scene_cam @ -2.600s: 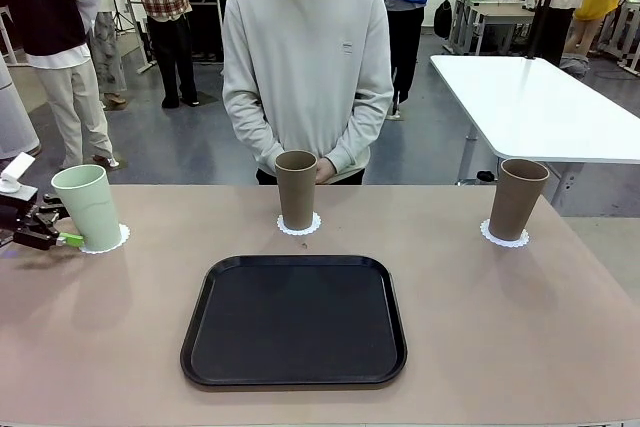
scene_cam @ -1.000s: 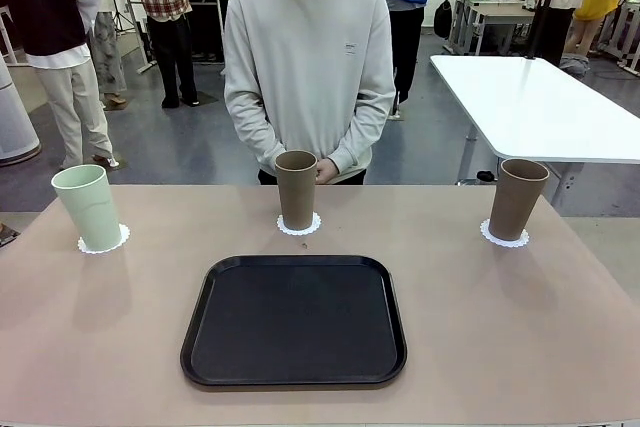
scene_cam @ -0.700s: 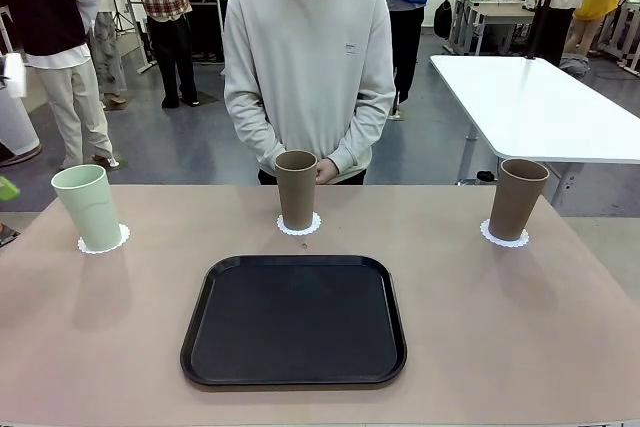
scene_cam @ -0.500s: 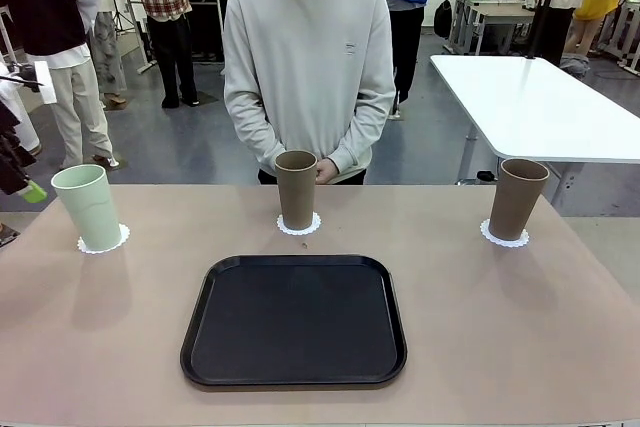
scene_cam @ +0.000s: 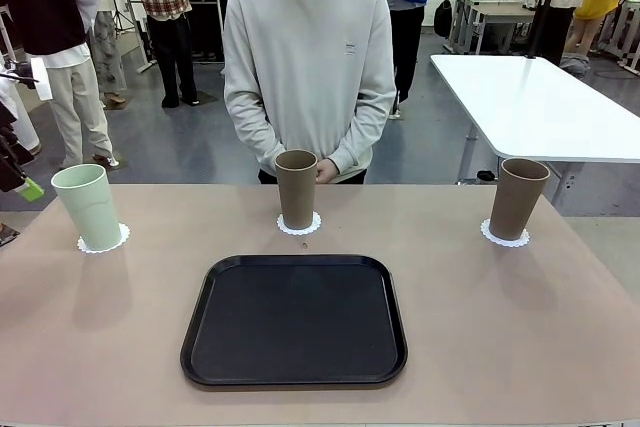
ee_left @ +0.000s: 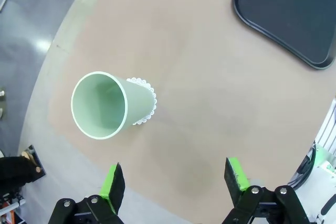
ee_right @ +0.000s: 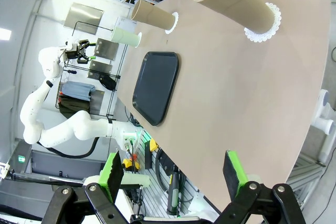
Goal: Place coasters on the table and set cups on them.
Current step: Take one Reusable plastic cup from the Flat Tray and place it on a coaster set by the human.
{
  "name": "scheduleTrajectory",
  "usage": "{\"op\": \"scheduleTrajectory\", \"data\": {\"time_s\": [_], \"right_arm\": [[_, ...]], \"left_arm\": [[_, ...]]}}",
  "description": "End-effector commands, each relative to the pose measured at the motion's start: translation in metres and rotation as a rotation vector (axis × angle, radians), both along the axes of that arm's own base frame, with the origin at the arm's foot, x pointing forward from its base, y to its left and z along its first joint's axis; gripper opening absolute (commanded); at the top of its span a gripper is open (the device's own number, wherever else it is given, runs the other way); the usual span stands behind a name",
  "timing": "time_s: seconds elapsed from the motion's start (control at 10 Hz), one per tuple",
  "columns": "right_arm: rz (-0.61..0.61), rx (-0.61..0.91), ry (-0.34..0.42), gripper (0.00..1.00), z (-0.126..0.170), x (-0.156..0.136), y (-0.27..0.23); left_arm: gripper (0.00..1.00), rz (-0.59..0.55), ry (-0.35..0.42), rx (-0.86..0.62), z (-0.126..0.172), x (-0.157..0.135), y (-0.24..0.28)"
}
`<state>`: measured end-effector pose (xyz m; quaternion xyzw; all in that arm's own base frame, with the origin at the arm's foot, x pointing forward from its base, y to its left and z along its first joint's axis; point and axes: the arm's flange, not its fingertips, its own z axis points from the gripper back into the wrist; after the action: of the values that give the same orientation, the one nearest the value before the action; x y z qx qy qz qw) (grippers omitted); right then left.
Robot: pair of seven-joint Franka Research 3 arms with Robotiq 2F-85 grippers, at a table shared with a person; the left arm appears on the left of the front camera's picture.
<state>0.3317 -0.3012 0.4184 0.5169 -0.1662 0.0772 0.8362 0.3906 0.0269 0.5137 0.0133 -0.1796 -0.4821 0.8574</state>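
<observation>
- you've got all three cups (scene_cam: 296, 189) standing on coasters (scene_cam: 299, 225) along the table (scene_cam: 500, 327)'s far side.
- left gripper (ee_left: 176, 181) and right gripper (ee_right: 171, 168) both spread, empty.
- task looks done, probably; just retract.

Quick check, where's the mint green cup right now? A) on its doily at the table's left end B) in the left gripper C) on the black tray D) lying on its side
A: the mint green cup stands upright on a doily at the table's left end, with the left gripper open and clear of it.
</observation>
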Motion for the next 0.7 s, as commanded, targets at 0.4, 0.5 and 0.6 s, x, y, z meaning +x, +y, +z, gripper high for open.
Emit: {"op": "scheduleTrajectory", "data": {"time_s": [0.4, 0.5, 0.6], "right_arm": [[-0.004, 0.000, -0.002, 1.00, 0.0002, -0.0008, 0.0005], [-0.004, 0.000, -0.002, 1.00, 0.0002, -0.0008, 0.0005], [-0.004, 0.000, -0.002, 1.00, 0.0002, -0.0008, 0.0005]], "left_arm": [[1.00, -0.004, 0.004, 0.015, -0.0002, -0.0027, -0.0014], [1.00, -0.005, 0.001, -0.003, -0.0004, 0.0001, -0.0007], [1.00, 0.059, 0.153, -0.189, -0.0059, 0.0012, 0.0072]]}}
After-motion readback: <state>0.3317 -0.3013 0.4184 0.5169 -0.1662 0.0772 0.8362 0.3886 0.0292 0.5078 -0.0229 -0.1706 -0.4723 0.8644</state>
